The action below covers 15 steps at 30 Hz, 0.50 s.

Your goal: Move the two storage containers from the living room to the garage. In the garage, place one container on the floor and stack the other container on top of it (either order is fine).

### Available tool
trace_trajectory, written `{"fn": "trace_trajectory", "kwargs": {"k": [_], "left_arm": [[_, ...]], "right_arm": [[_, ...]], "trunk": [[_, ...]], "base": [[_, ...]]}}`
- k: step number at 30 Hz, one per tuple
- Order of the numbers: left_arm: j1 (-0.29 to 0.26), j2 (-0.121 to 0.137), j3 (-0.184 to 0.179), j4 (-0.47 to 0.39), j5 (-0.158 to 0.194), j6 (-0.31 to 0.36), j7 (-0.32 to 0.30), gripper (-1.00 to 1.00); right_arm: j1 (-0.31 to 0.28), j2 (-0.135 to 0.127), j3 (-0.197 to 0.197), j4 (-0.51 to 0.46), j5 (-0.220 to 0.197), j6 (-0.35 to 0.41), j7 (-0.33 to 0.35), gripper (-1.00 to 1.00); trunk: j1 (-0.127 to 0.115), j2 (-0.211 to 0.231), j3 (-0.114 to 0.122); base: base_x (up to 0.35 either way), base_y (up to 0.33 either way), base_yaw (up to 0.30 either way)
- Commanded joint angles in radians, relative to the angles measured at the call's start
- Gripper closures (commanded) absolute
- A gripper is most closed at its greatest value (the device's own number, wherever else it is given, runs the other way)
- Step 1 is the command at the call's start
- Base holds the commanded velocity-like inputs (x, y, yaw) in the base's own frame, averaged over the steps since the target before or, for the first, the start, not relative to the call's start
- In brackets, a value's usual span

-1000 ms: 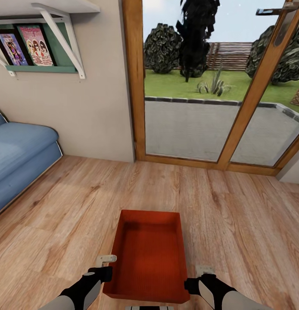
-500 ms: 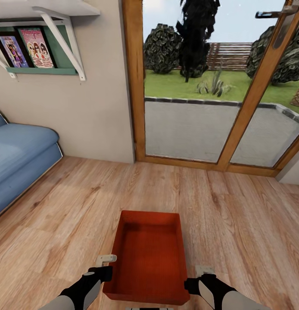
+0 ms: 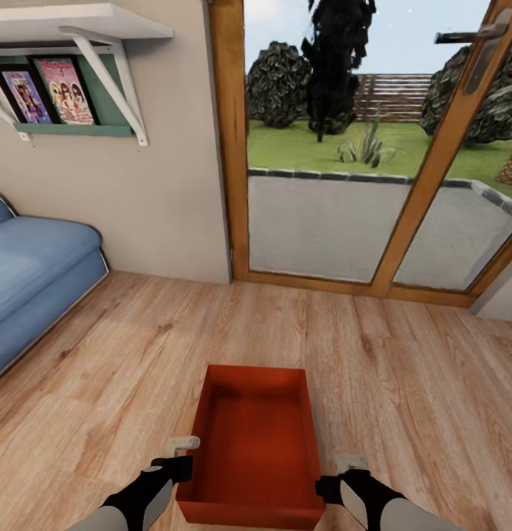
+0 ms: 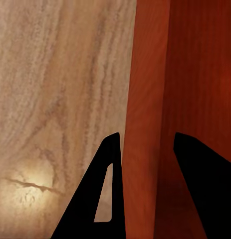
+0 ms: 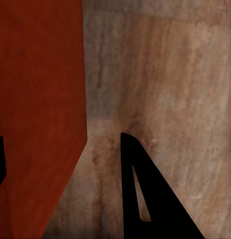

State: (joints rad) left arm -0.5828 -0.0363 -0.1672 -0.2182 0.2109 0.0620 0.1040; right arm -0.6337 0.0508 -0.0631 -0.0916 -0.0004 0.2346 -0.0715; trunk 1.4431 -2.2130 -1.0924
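My left tool [image 3: 184, 459] and right tool [image 3: 343, 476] pinch the storage container's [image 3: 252, 442] side walls before the glass doors [image 3: 359, 147]; I should carry it level.

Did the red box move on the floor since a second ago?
Cannot tell. The red box sits a little lower against the sofa and the glass door, but the whole picture shifted too, so the camera moved.

Orange-red ribbed storage container [image 3: 254, 442], open-topped, above wood floor [image 3: 403, 369]
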Motion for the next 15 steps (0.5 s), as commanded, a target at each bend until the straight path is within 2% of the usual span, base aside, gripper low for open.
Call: {"fn": "trace_trajectory", "kwargs": {"k": [1,15], "left_arm": [[0.0,0.001,-0.003,-0.003,0.001,0.006,0.009,1.0],[0.0,0.001,-0.004,-0.003,0.001,0.006,0.009,1.0]], "right_arm": [[0.0,0.0,0.0,-0.002,0.011,0.006,-0.007,1.0],[0.0,0.0,0.001,-0.002,0.012,0.005,-0.005,1.0]], "trunk": [[-0.004,0.007,0.003],[-0.058,0.105,0.046]], "base": [[0.0,0.0,0.0],[0.0,0.0,0.0]]}}
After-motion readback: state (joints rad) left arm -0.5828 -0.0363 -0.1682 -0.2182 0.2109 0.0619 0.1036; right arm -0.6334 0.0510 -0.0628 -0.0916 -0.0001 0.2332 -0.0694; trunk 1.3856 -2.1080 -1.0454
